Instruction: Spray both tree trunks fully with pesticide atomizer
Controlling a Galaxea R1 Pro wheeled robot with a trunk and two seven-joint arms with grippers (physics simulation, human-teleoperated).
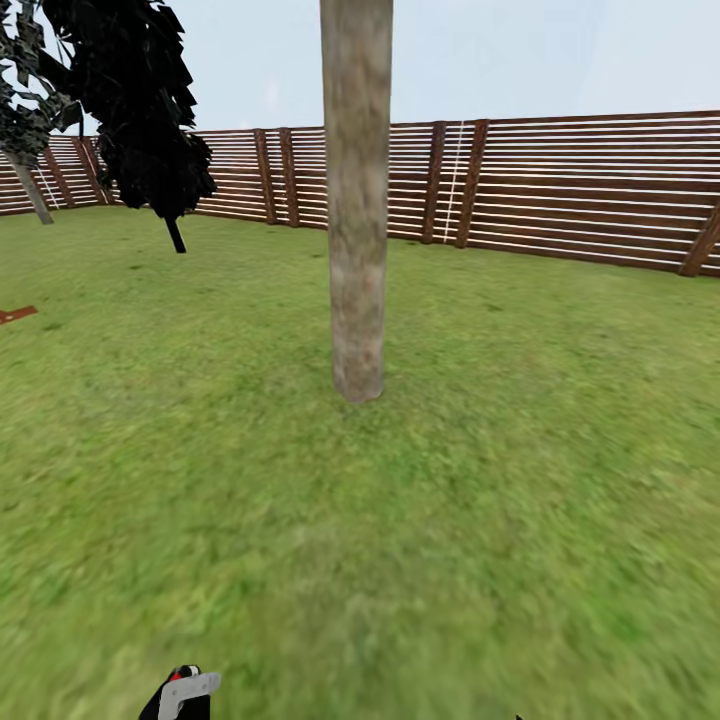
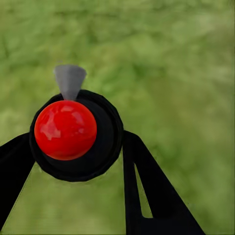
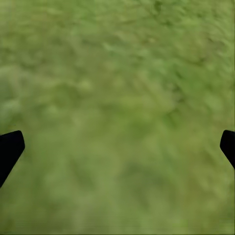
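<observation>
A pale brown tree trunk [image 1: 357, 200] rises from the grass straight ahead in the head view. A second tree [image 1: 150, 110] with dark foliage stands farther off at the left, by the fence. The pesticide atomizer [image 1: 183, 692], black with a red top and grey nozzle, pokes up at the bottom edge of the head view. In the left wrist view the atomizer [image 2: 73, 132] sits between the black fingers [image 2: 147, 191] of my left gripper [image 2: 73, 161], which is shut on it. My right gripper [image 3: 117, 147] hangs open over bare grass, its fingertips [image 3: 10, 149] far apart.
A brown slatted wooden fence [image 1: 560, 190] runs along the back of the lawn. A third thin tree [image 1: 30, 190] stands at the far left. A small reddish object [image 1: 15, 315] lies on the grass at the left edge. Grass [image 1: 520, 480] surrounds the near trunk.
</observation>
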